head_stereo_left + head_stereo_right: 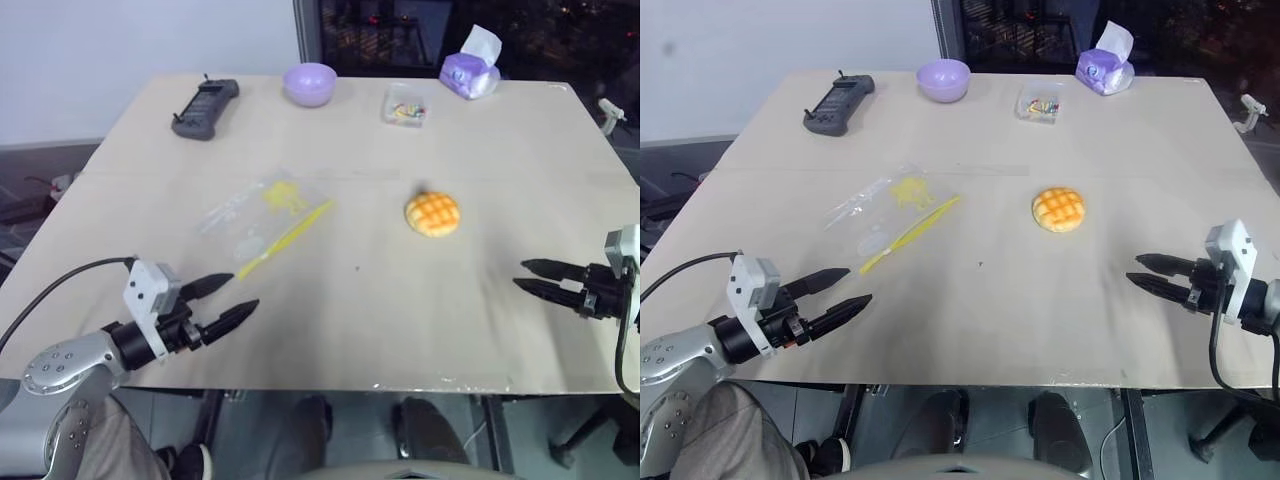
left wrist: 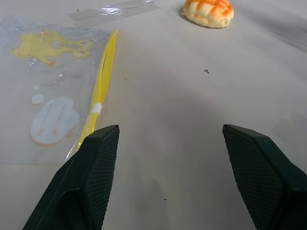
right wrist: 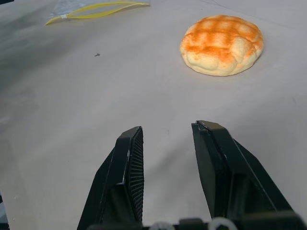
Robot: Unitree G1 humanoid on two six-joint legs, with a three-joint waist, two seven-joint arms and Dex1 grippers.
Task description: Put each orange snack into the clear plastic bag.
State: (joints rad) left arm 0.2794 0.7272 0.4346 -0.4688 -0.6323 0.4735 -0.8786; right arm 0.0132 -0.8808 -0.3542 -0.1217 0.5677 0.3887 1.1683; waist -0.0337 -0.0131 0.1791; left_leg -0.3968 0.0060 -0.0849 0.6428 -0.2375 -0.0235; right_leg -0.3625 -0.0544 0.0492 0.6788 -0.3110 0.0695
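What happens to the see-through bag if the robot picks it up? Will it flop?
Probably yes. The bag lies flat and wrinkly on the table, so it likely droops when lifted. It looks thin and shiny, so it may slip. Its yellow strip seems the stiffest place to pinch.

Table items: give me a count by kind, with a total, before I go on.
Orange snack: 1
Clear plastic bag: 1
Lavender bowl: 1
Black handheld controller: 1
Small clear box of colourful bits: 1
Purple tissue pack: 1
Total: 6
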